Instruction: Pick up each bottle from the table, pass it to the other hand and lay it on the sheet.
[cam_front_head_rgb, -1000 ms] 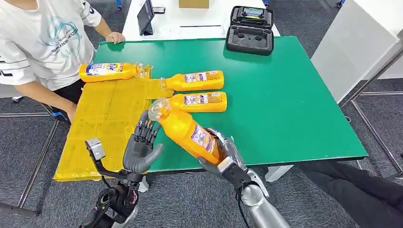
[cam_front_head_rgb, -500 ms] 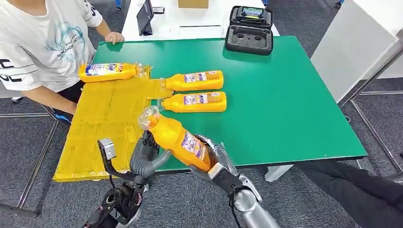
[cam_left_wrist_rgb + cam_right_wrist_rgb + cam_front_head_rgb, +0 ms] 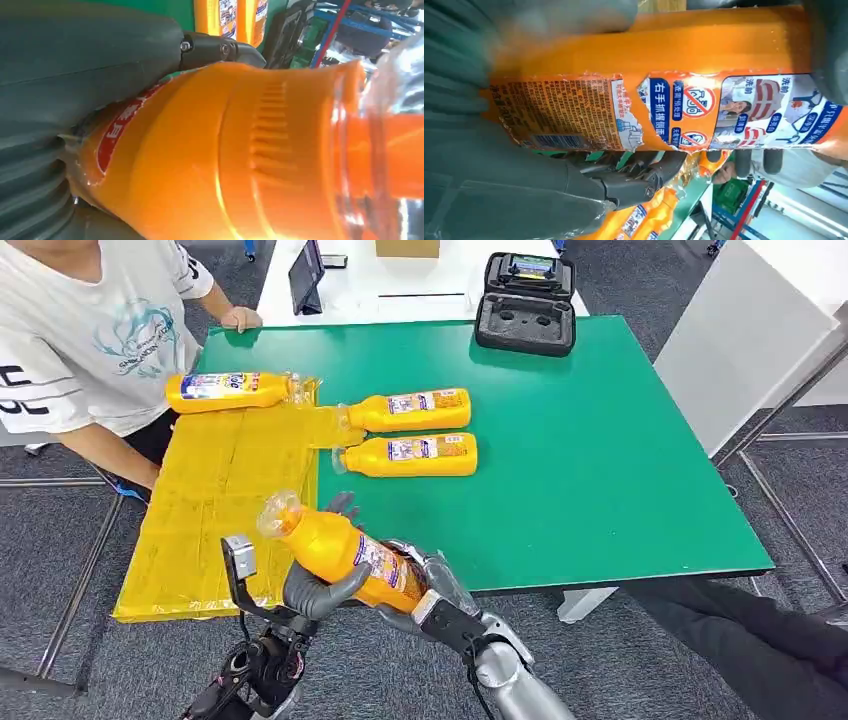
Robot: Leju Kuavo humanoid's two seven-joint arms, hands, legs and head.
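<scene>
Orange held bottle (image 3: 340, 552) sits low centre of the head view, over the table's near edge, tilted with its clear cap (image 3: 276, 514) toward upper left. Right hand (image 3: 425, 585) grips its base end, fingers wrapped round the labelled body. Left hand (image 3: 318, 585) cups the middle from below, thumb against the bottle; both hands are on it at once. Left wrist view: bottle (image 3: 240, 150) pressed against the palm. Right wrist view: label (image 3: 664, 112) close up, dark fingers (image 3: 634, 180) curled beneath.

Yellow sheet (image 3: 215, 510) covers the left part of the green table (image 3: 600, 460). Far bottle (image 3: 228, 391) lies on the sheet at upper left. Two more bottles, upper (image 3: 412, 410) and lower (image 3: 412, 454), lie side by side on the green, just right of the sheet, caps toward it. Black case (image 3: 526, 302) sits at top centre. Person (image 3: 90, 330) stands at upper left, one hand on the table's far corner.
</scene>
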